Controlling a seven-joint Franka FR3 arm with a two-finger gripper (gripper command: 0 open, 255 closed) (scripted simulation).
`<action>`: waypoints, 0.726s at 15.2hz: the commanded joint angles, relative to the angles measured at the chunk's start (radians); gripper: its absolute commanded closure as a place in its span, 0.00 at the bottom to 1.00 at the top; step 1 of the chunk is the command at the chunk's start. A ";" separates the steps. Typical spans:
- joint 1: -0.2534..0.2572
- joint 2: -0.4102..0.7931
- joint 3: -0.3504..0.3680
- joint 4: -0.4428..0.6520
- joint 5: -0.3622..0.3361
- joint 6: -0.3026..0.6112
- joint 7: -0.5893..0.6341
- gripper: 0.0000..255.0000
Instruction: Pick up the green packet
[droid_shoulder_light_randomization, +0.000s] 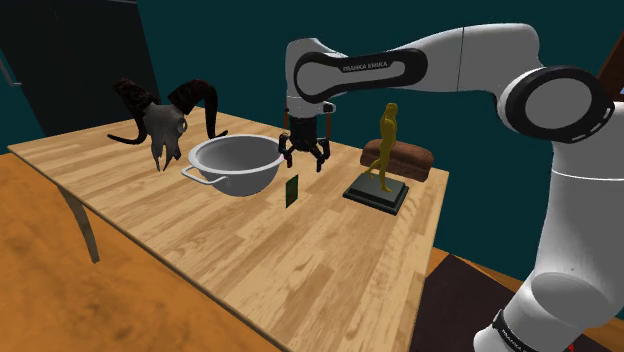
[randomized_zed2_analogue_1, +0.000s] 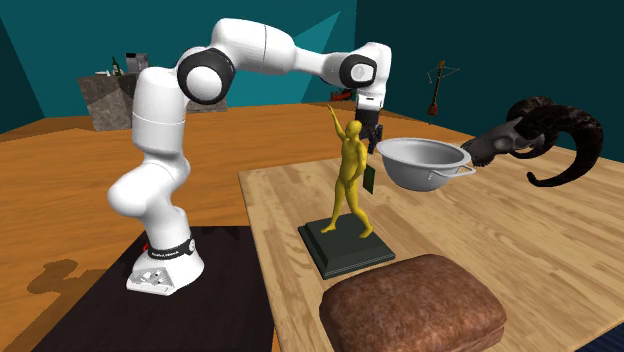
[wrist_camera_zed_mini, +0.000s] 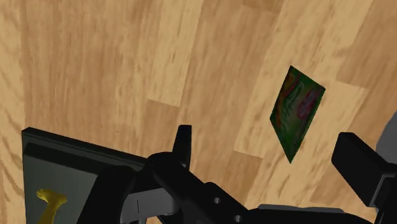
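The green packet (droid_shoulder_light_randomization: 292, 190) stands on edge on the wooden table (droid_shoulder_light_randomization: 300, 270), between a grey bowl and a statue's base. My black gripper (droid_shoulder_light_randomization: 304, 152) hangs open a short way above it, touching nothing. In the wrist view the packet (wrist_camera_zed_mini: 297, 111) shows with red print, lying ahead of the gripper (wrist_camera_zed_mini: 273, 159), closer to one fingertip (wrist_camera_zed_mini: 362, 168) than to the other. In the second exterior view the packet (randomized_zed2_analogue_1: 370, 179) peeks out behind the yellow statue, below the gripper (randomized_zed2_analogue_1: 372, 132).
The grey two-handled bowl (droid_shoulder_light_randomization: 235, 165) sits close beside the packet. A golden figure (droid_shoulder_light_randomization: 386, 145) on a dark base (droid_shoulder_light_randomization: 377, 193) stands on its other side, with a brown cushion-like block (droid_shoulder_light_randomization: 405, 158) behind. A horned skull (droid_shoulder_light_randomization: 165, 122) lies past the bowl.
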 joint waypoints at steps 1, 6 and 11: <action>0.023 0.083 -0.018 0.104 -0.029 -0.018 0.073 0.00; 0.044 0.166 -0.042 0.182 -0.053 -0.010 0.132 0.00; 0.038 0.167 -0.044 0.122 -0.054 0.050 0.134 0.00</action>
